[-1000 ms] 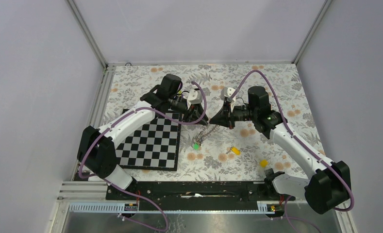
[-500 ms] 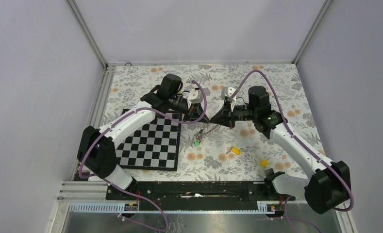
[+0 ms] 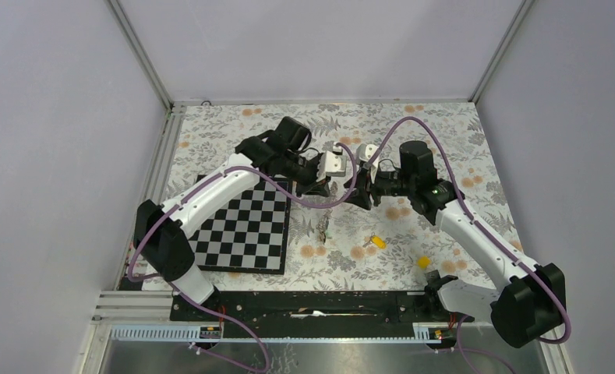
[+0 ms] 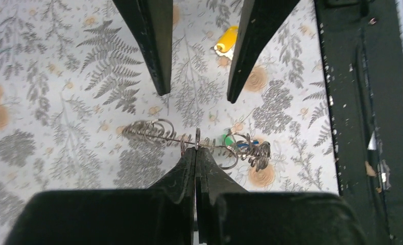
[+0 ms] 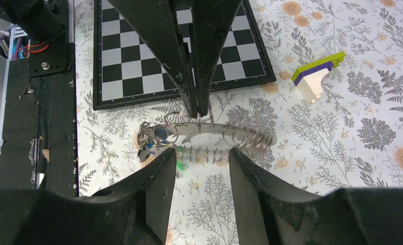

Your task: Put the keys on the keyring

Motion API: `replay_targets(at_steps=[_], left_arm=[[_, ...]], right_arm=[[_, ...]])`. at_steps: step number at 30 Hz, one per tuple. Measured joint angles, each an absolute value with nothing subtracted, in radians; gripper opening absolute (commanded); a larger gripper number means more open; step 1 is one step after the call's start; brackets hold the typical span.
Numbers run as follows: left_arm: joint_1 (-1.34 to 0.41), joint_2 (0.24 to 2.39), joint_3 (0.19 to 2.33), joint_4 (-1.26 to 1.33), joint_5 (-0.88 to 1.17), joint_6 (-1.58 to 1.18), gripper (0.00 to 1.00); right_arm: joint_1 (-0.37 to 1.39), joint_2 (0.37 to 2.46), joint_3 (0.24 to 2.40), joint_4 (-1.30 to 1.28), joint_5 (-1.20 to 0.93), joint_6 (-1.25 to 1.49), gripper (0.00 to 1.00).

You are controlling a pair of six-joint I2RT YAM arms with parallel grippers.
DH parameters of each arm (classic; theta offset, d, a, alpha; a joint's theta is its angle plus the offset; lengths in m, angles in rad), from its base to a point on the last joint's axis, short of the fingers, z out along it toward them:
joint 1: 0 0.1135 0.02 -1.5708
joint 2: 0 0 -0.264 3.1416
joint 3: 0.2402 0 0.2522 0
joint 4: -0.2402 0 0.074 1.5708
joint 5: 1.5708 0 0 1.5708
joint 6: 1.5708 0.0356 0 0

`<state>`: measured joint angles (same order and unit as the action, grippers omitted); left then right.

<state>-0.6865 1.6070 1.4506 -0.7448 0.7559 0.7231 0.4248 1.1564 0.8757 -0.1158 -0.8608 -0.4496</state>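
Observation:
The keyring (image 4: 153, 131), a thin coiled metal loop, hangs above the floral table with my left gripper (image 4: 195, 152) shut on its wire near the middle. Blue and green keys (image 4: 236, 143) are bunched on one end of it; from the right wrist the keys (image 5: 156, 137) show blue, black and green. My right gripper (image 5: 203, 155) is open just short of the keyring (image 5: 240, 133), touching nothing. From above, the keyring (image 3: 323, 226) dangles below the left gripper (image 3: 326, 187), with the right gripper (image 3: 356, 196) beside it. Loose yellow keys (image 3: 377, 241) (image 3: 423, 262) lie on the table.
A chessboard (image 3: 242, 226) lies left of the grippers. A small green, purple and white block (image 5: 316, 75) rests on the floral cloth past the board. The black base rail (image 3: 312, 304) runs along the near edge. Grey walls close in three sides.
My left gripper has shut on the keyring and swung right. My right gripper, shut a second ago, has opened and let the keyring go, so it now hangs from the left gripper.

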Motion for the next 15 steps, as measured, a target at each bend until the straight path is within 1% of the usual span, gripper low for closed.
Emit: replay_targets(at_steps=[2, 6, 15], left_arm=[[-0.703, 1.613, 1.497, -0.795, 0.701, 0.747, 0.00], [-0.721, 1.614, 1.528, -0.849, 0.654, 0.769, 0.00], [-0.731, 1.615, 1.552, -0.881, 0.667, 0.760, 0.00]], right_arm=[[0.425, 1.156, 0.876, -0.120, -0.863, -0.451, 0.50], [0.424, 1.156, 0.875, -0.106, -0.884, -0.431, 0.50], [0.424, 1.162, 0.841, 0.016, -0.930, -0.337, 0.48]])
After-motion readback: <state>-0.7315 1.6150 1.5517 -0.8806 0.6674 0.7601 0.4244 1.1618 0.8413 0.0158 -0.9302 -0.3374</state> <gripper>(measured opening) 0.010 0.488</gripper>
